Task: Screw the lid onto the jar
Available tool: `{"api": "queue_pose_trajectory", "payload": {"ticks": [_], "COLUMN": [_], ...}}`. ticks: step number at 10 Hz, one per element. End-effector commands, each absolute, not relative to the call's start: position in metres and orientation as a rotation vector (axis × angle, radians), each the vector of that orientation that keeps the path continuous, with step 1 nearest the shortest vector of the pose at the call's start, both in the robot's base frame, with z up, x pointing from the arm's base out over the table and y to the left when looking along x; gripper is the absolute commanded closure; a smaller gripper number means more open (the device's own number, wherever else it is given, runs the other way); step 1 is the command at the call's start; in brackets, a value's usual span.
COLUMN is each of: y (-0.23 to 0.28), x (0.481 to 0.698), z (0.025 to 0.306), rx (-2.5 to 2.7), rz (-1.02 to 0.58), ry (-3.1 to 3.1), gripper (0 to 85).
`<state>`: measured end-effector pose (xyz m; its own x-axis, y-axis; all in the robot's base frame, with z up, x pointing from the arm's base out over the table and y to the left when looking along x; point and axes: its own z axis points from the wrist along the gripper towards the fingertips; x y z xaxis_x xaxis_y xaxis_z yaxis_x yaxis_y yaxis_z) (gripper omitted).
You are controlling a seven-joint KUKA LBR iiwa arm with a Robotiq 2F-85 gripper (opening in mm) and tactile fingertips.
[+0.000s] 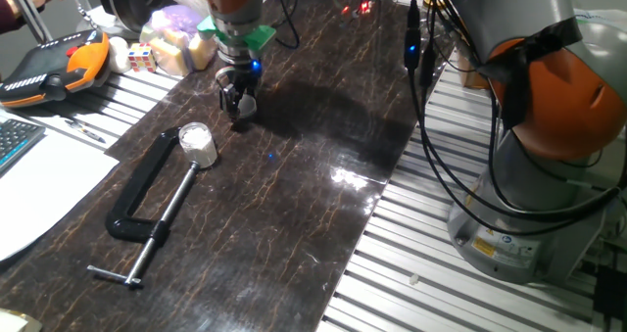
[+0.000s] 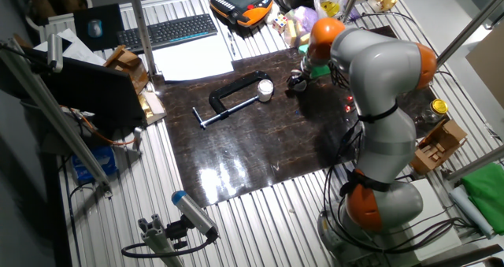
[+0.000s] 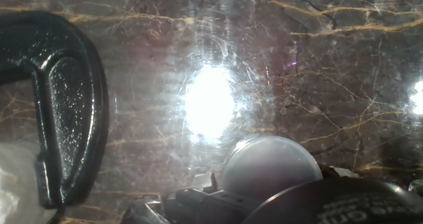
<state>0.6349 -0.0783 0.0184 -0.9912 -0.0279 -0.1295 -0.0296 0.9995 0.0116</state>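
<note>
one gripper [image 1: 238, 104] is open around the lid [image 1: 245, 106] on the bench [image 1: 294, 195], near the jar [image 1: 197, 142] beside the black c-clamp [image 1: 147, 210].

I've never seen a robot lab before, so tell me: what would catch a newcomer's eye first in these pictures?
Probably the big orange-and-grey robot arm bending over the dark marbled table. Next, the black C-clamp lying on that table, with the small whitish jar standing inside its mouth. Beyond the jar, the gripper reaches down to the table with the round grey lid at its jaws.
</note>
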Motion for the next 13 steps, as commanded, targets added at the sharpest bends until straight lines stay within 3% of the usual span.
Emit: {"api": "queue_pose_trajectory", "payload": {"ticks": [1,5,6,7,8,13], "y": [-0.078,-0.078,-0.078,-0.078,-0.078,-0.077], "x": [0.635,0.635,0.635,0.635,0.635,0.635], "z": [0.018,0.016,0.015,0.016,0.017,0.036], "rx": [-0.043,-0.042,-0.056,-0.081,-0.112,-0.078], "rz": [0.021,0.025,0.024,0.027,0.013,0.004], "ry": [3.012,2.993,2.987,2.994,2.991,2.99], "gripper": [0.0,2.3,8.3,23.7,32.3,21.7]}}
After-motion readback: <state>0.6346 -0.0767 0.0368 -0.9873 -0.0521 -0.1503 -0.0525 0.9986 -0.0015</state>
